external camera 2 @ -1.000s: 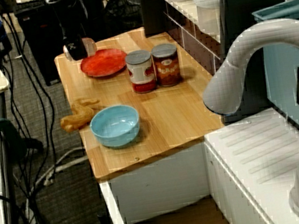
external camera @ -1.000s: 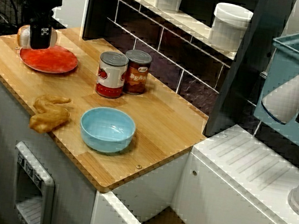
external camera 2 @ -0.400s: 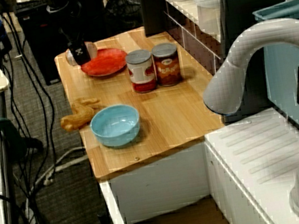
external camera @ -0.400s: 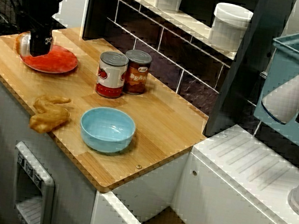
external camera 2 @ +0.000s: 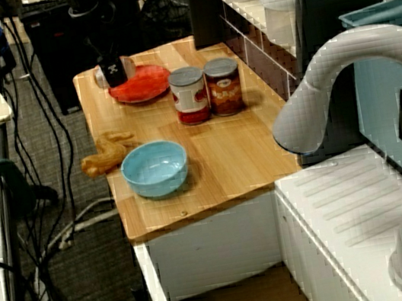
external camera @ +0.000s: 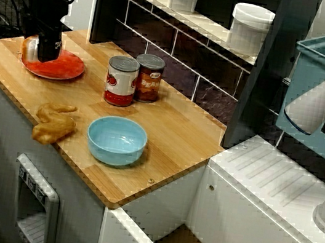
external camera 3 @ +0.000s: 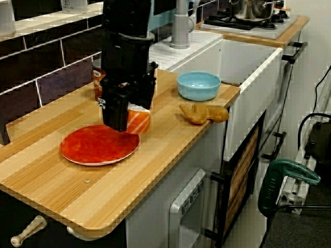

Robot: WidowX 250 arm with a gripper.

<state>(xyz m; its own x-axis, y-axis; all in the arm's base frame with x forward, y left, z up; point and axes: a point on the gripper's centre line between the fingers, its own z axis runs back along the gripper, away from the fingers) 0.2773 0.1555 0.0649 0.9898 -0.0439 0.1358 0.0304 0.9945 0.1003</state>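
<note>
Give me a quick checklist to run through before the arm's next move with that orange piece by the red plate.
1. Grip: gripper looks closed on the orange piece. Ok.
2. Position: piece sits at the plate rim, not over its middle. Not ok.
3. Piece lifted off the plate or resting on it: cannot tell.
4. Cans stand apart from the arm. Ok.
5. Bowl is well away, near the counter's front edge. Ok.
</note>
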